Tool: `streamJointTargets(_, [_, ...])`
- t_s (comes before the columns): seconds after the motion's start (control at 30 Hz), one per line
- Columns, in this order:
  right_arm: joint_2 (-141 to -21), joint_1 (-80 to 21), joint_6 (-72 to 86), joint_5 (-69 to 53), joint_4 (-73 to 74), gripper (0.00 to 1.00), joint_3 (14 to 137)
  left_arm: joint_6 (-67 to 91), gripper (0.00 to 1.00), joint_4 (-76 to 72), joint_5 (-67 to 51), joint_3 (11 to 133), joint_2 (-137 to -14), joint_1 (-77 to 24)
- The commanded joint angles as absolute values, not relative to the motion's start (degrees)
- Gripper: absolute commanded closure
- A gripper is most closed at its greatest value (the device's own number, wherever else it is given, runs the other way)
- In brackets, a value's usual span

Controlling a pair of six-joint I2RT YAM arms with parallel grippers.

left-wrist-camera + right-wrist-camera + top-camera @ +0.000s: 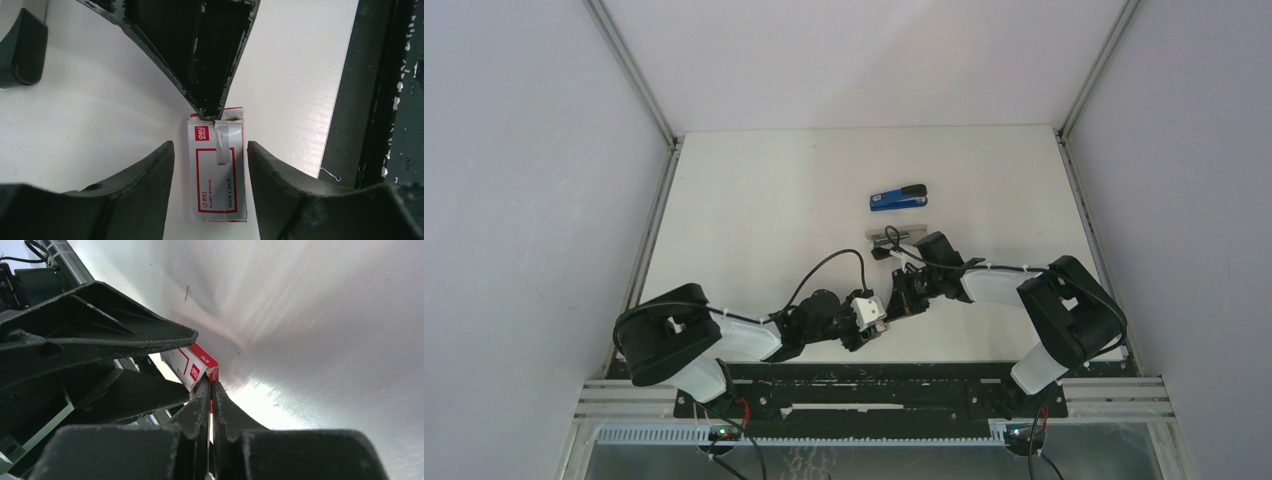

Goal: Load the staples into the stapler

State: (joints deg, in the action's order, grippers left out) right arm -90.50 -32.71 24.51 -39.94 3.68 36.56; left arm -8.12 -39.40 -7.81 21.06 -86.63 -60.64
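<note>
While the white table [754, 200] spreads wide around it, the staple box [217, 185] sits near the table's front edge. The left gripper [210, 147] straddles the box with its fingers spread. One finger stands clear of the box's long side and the other lies just beside the opposite side. The right gripper [211, 386] meets the box's torn, taped end, its fingers nearly together and pinching the red flap. The blue stapler [898, 197] lies well beyond the box, toward the far wall. A thin bent wire [330, 174] lies near the box.
</note>
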Motion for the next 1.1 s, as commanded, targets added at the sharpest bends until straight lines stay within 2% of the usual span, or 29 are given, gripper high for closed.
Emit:
streamJointTargets(0.0, [-89.63, -32.29, 23.19, -38.05, 2.54, 1.0, 38.06, -10.89, 0.41, -37.61, -7.49, 24.45, -87.52, -61.44])
streamJointTargets(0.23, [-89.03, -31.44, 23.52, -37.55, 2.19, 1.0, 38.06, -11.49, 0.4, -35.02, -6.9, 25.98, -88.85, -61.95])
streamJointTargets(0.33, [-88.76, -31.22, 23.3, -36.25, 2.45, 1.0, 38.06, -12.05, 0.51, -33.29, -6.14, 26.57, -88.94, -62.0])
streamJointTargets(0.53, [-87.59, -30.28, 21.98, -32.6, 3.83, 1.0, 38.08, -12.38, 0.58, -32.31, -5.18, 26.48, -88.51, -61.98])
streamJointTargets(0.8, [-87.42, -27.96, 21.01, -31.51, 4.32, 1.0, 38.08, -12.52, 0.57, -30.82, -4.57, 27.09, -88.49, -62.04])
streamJointTargets(1.0, [-86.19, -27.32, 22.13, -35.77, 4.05, 1.0, 37.35, -12.13, 0.57, -30.32, -4.63, 27.45, -88.64, -62.05])
streamJointTargets(1.07, [-85.62, -27.32, 23.04, -36.39, 3.64, 0.95, 36.6, -12.0, 0.57, -30.32, -4.63, 27.45, -88.7, -62.03])
